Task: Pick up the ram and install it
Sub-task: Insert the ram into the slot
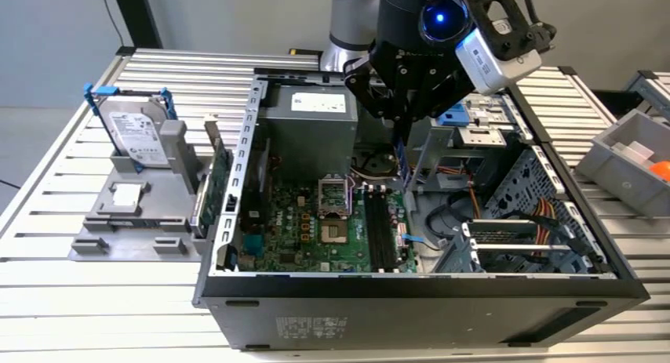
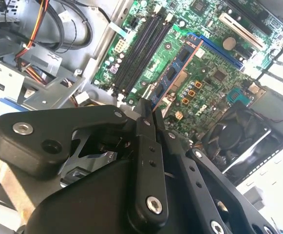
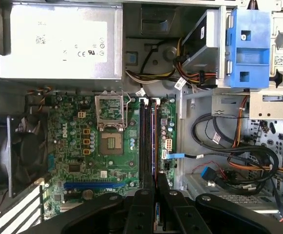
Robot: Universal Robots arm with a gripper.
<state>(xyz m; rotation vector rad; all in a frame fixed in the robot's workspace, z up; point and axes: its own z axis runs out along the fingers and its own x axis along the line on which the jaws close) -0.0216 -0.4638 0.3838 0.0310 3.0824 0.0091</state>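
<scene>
My gripper (image 1: 403, 126) hangs over the open computer case (image 1: 419, 288) and is shut on the ram (image 1: 401, 163), a slim dark stick held on edge and pointing down at the motherboard. In the second wrist view the black fingers (image 2: 146, 122) pinch one end of the ram (image 2: 180, 66), whose chips and coppery edge reach out over the green board. The long black memory slots (image 1: 377, 226) lie below the stick, with a gap between them. In the first wrist view the gripper (image 3: 156, 184) sits in line with these slots (image 3: 145, 141).
A silver power supply (image 1: 309, 120) fills the case's back, and a CPU socket (image 1: 329, 194) lies beside the slots. Cables and a drive cage (image 1: 523, 222) crowd the exterior view's right. A hard drive in a blue frame (image 1: 136, 132) and a green card (image 1: 215, 183) stand outside on the left.
</scene>
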